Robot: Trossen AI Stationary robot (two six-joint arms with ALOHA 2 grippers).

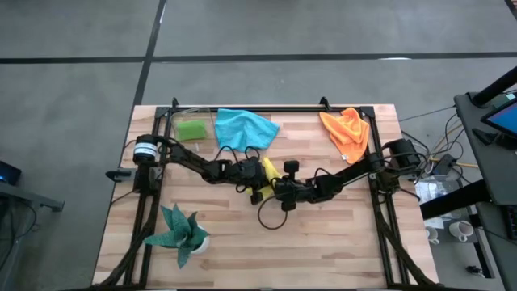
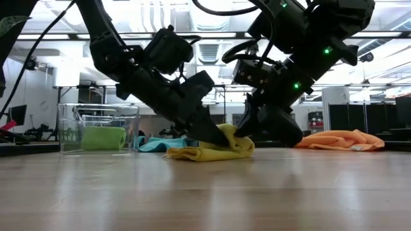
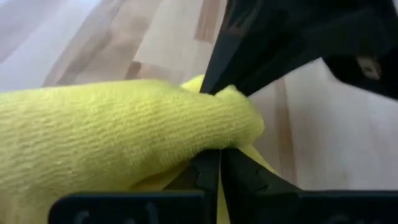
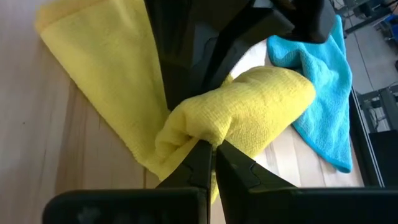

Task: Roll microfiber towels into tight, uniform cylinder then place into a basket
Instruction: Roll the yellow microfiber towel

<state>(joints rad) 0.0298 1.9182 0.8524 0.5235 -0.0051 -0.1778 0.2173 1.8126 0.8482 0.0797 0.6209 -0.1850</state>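
Observation:
The yellow towel [image 1: 267, 170] lies mid-table, partly rolled: a thick roll [image 4: 261, 99] sits above a flat tail [image 4: 99, 74] that rests on the wood. My left gripper [image 3: 219, 167] comes from the left and my right gripper [image 4: 212, 154] from the right. Both are shut on this towel and their tips meet at it [image 2: 225, 142]. The blue towel [image 1: 245, 128] and the orange towel [image 1: 347, 133] lie loose at the far side. The lime green towel [image 2: 103, 138] lies rolled inside the clear basket [image 2: 69, 128]. My left gripper pinches yellow cloth under the roll's end [image 3: 231, 144] between its two fingers, slanting down from the table's left. How many layers it has cannot be seen. The roll bulges above the fingers. My right gripper pinches a bunched fold at the roll's end [image 4: 189, 134] between its two fingers, slanting down from the table's right. The roll stretches away beyond the fingers, and the towel's tail lies flat on the table.
A dark teal plant in a white pot [image 1: 182, 234] stands near the front left. The black metal frame [image 1: 266, 109] runs along the far edge and both sides. A loop of black cable [image 1: 271, 217] hangs under the right arm. Bare wood spans the near half.

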